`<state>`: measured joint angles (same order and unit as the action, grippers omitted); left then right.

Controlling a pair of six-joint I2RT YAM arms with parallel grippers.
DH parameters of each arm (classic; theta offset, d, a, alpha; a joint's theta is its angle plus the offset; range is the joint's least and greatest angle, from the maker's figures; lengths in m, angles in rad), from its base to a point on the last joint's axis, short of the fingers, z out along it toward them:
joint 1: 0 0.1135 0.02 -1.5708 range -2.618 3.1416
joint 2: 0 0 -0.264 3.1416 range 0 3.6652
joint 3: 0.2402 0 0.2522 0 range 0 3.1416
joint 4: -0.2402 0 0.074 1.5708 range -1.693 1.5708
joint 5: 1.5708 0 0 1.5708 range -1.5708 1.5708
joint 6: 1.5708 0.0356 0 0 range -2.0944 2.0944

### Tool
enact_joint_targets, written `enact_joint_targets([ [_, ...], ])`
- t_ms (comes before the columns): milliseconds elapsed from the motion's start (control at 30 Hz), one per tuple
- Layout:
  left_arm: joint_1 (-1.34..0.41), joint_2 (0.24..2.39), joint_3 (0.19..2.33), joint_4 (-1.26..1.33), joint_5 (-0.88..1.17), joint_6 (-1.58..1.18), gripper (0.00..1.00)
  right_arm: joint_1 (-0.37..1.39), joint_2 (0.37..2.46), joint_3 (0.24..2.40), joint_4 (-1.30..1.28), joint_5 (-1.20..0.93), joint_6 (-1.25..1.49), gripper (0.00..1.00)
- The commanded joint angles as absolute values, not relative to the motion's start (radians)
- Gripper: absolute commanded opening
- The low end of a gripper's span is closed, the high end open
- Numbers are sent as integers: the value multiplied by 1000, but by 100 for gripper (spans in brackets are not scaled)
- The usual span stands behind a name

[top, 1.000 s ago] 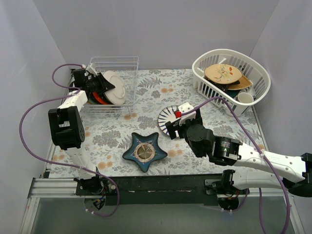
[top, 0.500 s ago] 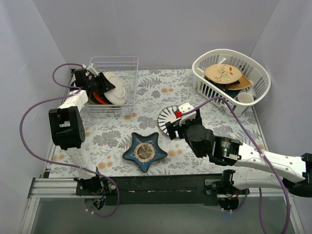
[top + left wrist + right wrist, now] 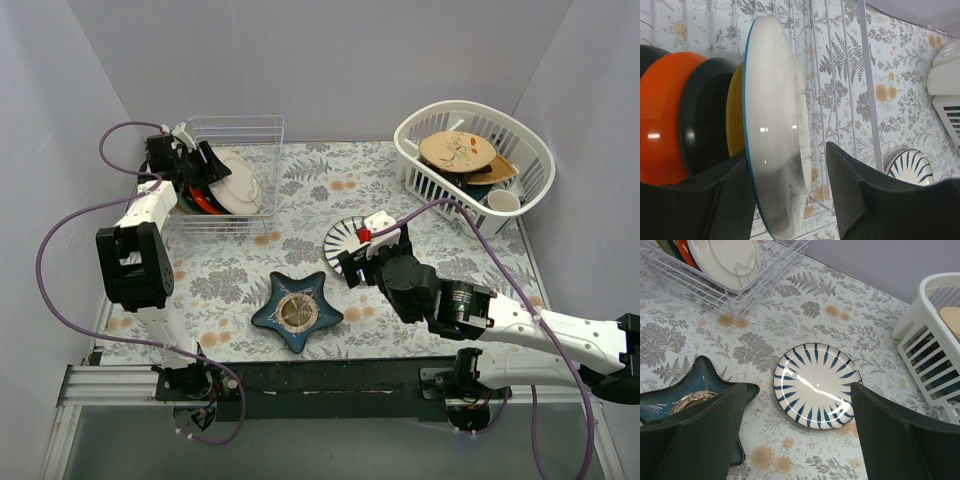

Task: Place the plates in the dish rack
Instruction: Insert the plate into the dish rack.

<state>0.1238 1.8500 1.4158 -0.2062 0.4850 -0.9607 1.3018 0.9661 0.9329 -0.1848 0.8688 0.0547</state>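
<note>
A dark blue star-shaped dish [image 3: 297,312] lies on the flowered tablecloth [image 3: 240,270] near the arm bases. A white plastic oval basket [image 3: 530,150] with dishes inside stands at the far right.

The clear-white wire dish rack [image 3: 235,130] stands at the far left. In it, on edge and side by side, are an orange-red round plate [image 3: 662,115], a dark teal plate [image 3: 702,120], a yellow plate [image 3: 735,115] and an off-white plate [image 3: 772,150].

The left gripper [image 3: 205,165] has its jaws apart around the off-white plate's rim. One finger stands clear of the plate; whether the other touches it I cannot tell. The left arm is stretched far out to the rack.

The right gripper [image 3: 352,260] is wide apart and holds nothing. It hangs over a white round plate with dark blue stripes [image 3: 816,385], which lies flat mid-table. The right arm is held high.
</note>
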Motion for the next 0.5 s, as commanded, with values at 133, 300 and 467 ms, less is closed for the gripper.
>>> enact_joint_targets([
  [133,170,1732,1450,-212,426,-933,56,1299,976,928,-150,867,72,92],
  [300,179,1718,1437,-219,400,-940,60,1298,974,927,-152,868,72,92],
  [467,192,1706,1437,-233,367,-946,60,1298,973,923,-152,874,74,92],
])
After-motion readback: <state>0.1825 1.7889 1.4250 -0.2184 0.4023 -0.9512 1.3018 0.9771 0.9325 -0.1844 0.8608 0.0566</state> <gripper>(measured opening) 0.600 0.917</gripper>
